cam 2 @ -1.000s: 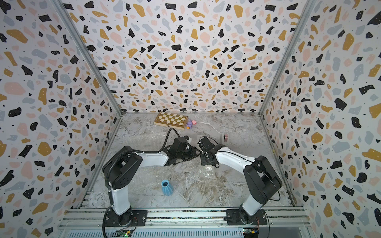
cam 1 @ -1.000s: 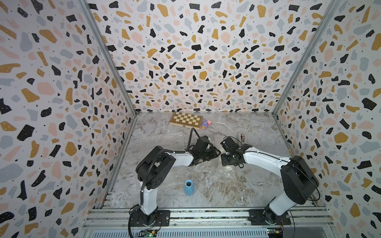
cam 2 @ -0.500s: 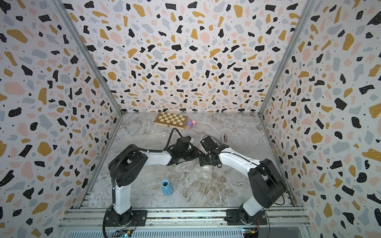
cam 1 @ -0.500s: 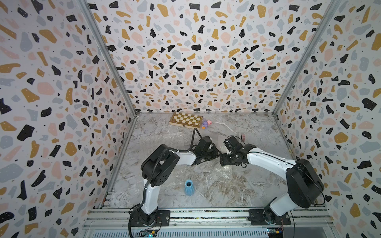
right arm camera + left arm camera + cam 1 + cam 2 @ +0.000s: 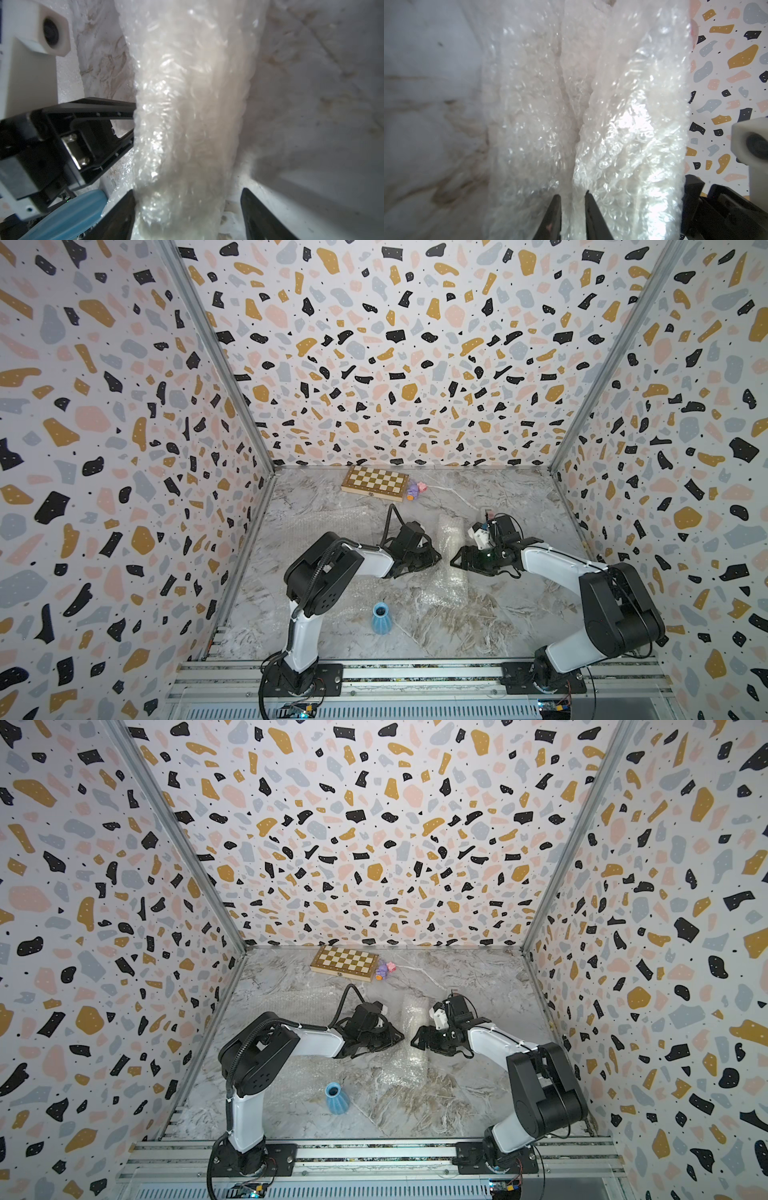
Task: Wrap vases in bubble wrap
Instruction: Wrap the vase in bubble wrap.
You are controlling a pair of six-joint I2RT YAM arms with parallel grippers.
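The right gripper is now sitting a little farther to the right than a second ago, still facing the left one across the bundle. Nearest the rail, the blue vase is standing upright and bare on the marble tabletop, well apart from either arm. Just beyond it, loose bubble wrap is lying flat, seemingly running on into the wrapped bundle, which is lying lengthways. A pale shape is showing faintly through, probably the cream vase, though the wrap is hiding it.

The left gripper is pinching a raised fold of that wrap between nearly closed jaws. The right gripper is standing wide around the bundle, one finger touching it, the other clear, gripping nothing. Farthest back, a chessboard and small toys are resting near the wall.

By my reading, the first vase's roll is being tightened. The next move is calling for keeping that fold pinned while the right arm is tucking the loose end.
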